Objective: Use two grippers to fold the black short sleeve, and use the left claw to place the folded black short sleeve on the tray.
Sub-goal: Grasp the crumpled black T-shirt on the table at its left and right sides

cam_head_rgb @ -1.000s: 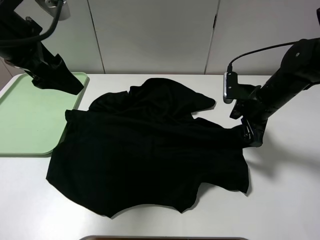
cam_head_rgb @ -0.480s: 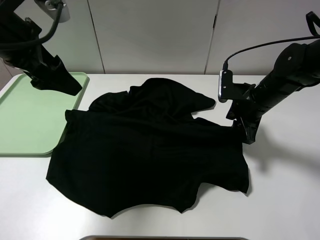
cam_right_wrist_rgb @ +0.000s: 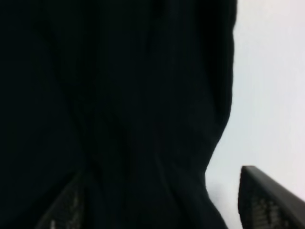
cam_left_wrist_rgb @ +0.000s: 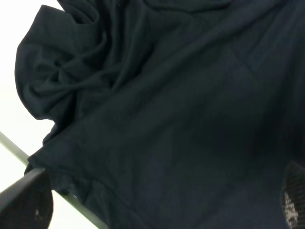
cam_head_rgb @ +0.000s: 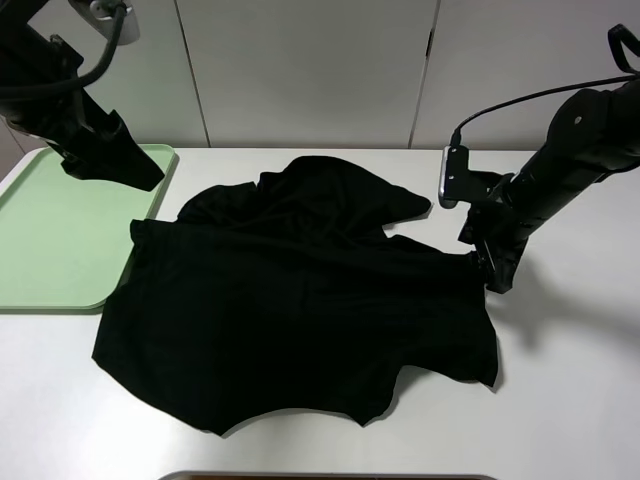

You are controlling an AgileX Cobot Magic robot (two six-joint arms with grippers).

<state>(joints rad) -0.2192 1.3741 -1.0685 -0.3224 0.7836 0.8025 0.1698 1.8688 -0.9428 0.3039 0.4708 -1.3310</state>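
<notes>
Black T-shirt (cam_head_rgb: 300, 300) is lying unfolded mid-frame, right of the green tray (cam_head_rgb: 50, 230). Left gripper (cam_head_rgb: 140, 172) is hovering upper left, wide open, empty. Right gripper (cam_head_rgb: 492, 275) is straddling the shirt's right edge, jaws apart. Fold and placement pending.

A plain black T-shirt (cam_head_rgb: 300, 300) lies spread and rumpled across the middle of the frame. Its upper part is bunched into folds, and its left corner overlaps the rim of the flat pale green tray (cam_head_rgb: 50, 240) at left. The left gripper (cam_head_rgb: 145, 175) hangs wide-jawed over the tray's upper right corner. The right gripper (cam_head_rgb: 495, 278), jaws apart, straddles the shirt's right edge.
</notes>
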